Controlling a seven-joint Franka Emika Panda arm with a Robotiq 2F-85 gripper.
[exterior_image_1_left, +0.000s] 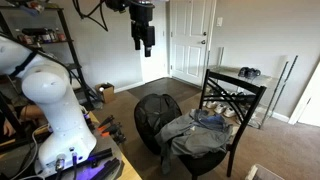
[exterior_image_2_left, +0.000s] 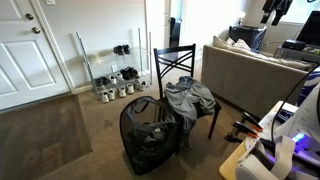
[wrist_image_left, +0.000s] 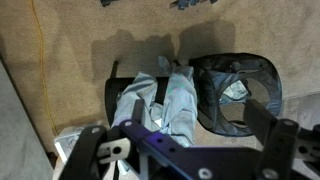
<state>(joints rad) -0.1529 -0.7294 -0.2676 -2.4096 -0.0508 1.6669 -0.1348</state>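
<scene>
Right, the gripper (exterior_image_1_left: 145, 47) hangs high at the top centre of an exterior view, well above everything on the floor, with nothing in its grasp. In the wrist view its jaws stand wide apart, one finger (wrist_image_left: 97, 150) at the lower left of the frame and the other at the lower right, with only air between them.

Directly below, in the middle of the wrist view, a heap of grey-blue clothes (wrist_image_left: 168, 100) is draped over the seat of a dark chair (wrist_image_left: 113, 95). In both exterior views the same clothes (exterior_image_2_left: 190, 98) spill over the seat's front edge. The chair's crossed backrest (exterior_image_1_left: 232, 95) stands upright behind them.

Just beside the chair sits a black mesh laundry hamper (wrist_image_left: 262, 85), at the right of the wrist view, with a few items inside. In an exterior view the hamper (exterior_image_2_left: 148, 135) is in the lower centre, touching or nearly touching the chair's side.

Around them: a shoe rack (exterior_image_2_left: 115, 78) against the wall at centre left, a white door (exterior_image_2_left: 25, 50) at the far left, a sofa (exterior_image_2_left: 255, 70) on the right, and brown carpet (exterior_image_2_left: 60, 130) underneath.
</scene>
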